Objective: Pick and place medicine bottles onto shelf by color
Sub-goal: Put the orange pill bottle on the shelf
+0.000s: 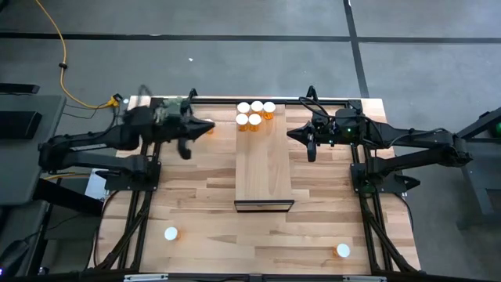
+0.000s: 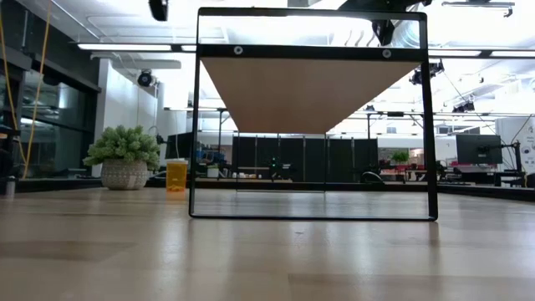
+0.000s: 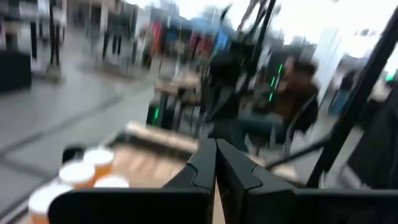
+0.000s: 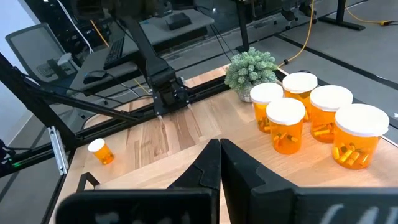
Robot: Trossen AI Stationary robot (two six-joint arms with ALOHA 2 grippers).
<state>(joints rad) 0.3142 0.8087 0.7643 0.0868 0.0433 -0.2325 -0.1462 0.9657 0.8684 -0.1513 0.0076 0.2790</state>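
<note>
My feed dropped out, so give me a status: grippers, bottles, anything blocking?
Left gripper and right gripper shut, empty, flanking the shelf. Five medicine bottles clustered on its far end; others loose on the table. Nothing blocking.

Both arms reach inward from the table's two side edges, near its far edge, their wrists held above the surface. The left gripper [image 1: 210, 125] points toward the table's middle with its fingers [image 3: 205, 168] pressed together, holding nothing. The right gripper [image 1: 291, 134] faces it from the opposite side, its fingers [image 4: 211, 165] likewise closed and empty.
</note>
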